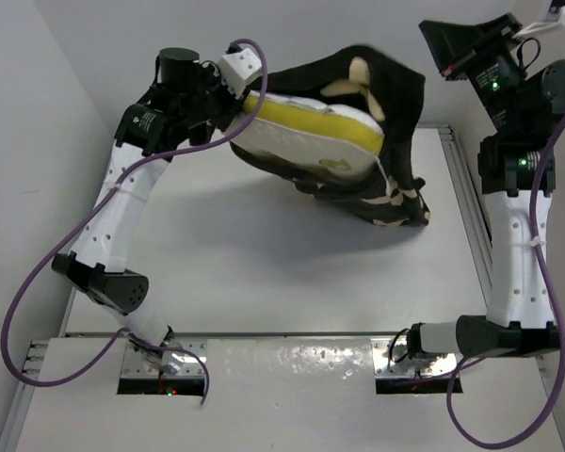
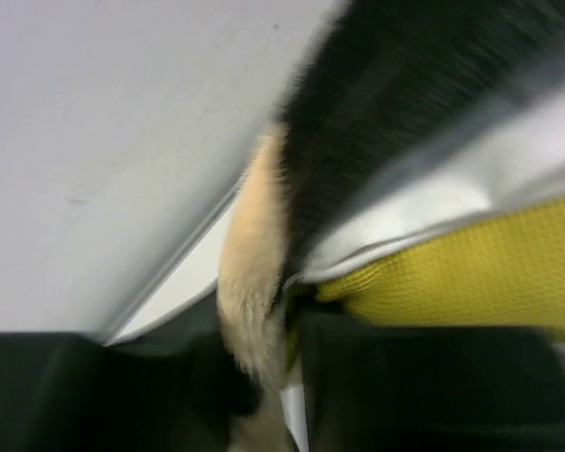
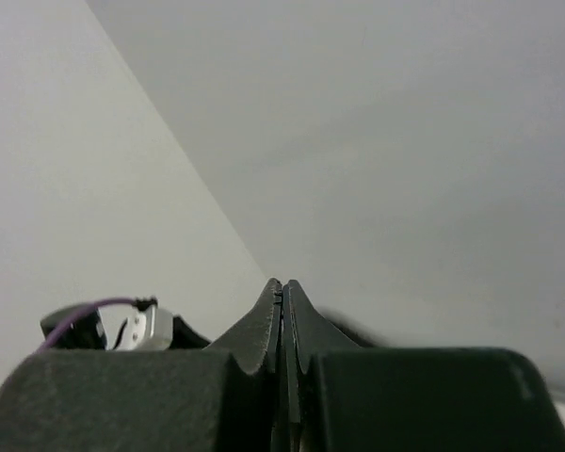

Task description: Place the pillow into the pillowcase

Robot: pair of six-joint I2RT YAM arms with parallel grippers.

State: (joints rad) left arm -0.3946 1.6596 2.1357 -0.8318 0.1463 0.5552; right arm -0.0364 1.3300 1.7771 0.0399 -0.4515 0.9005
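The pillow (image 1: 301, 141), cream-white with a mustard-yellow side band, is lifted and tilted above the table's far side, partly inside the black pillowcase (image 1: 386, 89) with tan flowers. The case's loose end hangs down to the table at the right. My left gripper (image 1: 240, 89) is shut on the pillowcase's edge at the pillow's left end. In the left wrist view a fuzzy tan strip of the pillowcase (image 2: 254, 282) runs between the fingers, beside the pillow's yellow band (image 2: 471, 273). My right gripper (image 1: 428, 33) is raised at the far right, shut and empty; its fingertips (image 3: 282, 287) meet.
The white table (image 1: 264, 273) lies under the lifted pillow. A metal rail (image 1: 461, 198) runs along its right edge beside the right arm. Grey walls stand at the back and left. Purple cables loop from both arms.
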